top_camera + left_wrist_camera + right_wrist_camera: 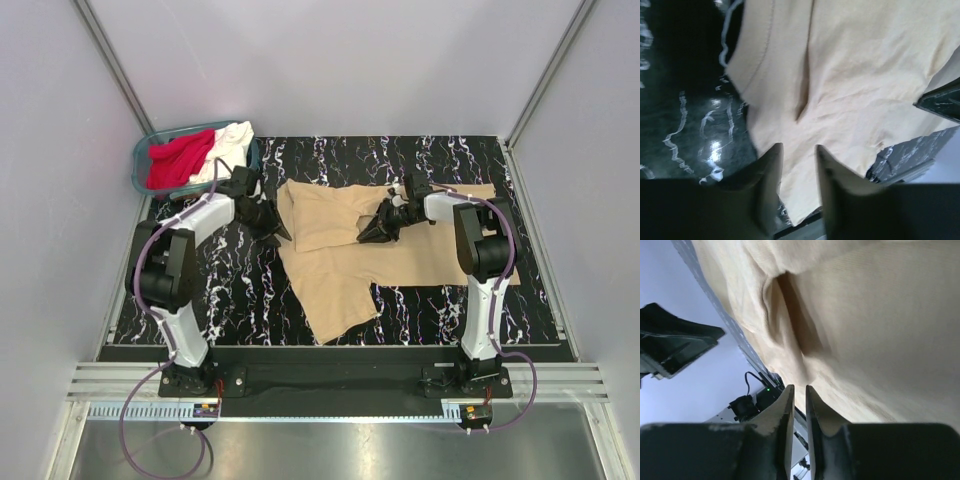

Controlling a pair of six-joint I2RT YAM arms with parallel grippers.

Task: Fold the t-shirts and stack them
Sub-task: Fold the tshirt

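A tan t-shirt (340, 270) lies spread on the black marbled table, its upper part doubled over and one sleeve pointing toward the near edge. My left gripper (280, 232) sits at the shirt's left edge. In the left wrist view its fingers (799, 147) stand apart over the tan cloth (855, 75), gripping nothing. My right gripper (368, 235) rests low on the middle of the shirt. Its fingers (799, 386) show a narrow gap with no cloth in it, beside a crease in the fabric (880, 315). A red t-shirt (178, 158) and a white t-shirt (232, 143) lie bunched in the basket.
The teal basket (137, 172) stands at the table's back left corner, close behind the left arm. Bare marbled table (440, 300) shows to the right of the sleeve and along the left side. Pale walls enclose the table on three sides.
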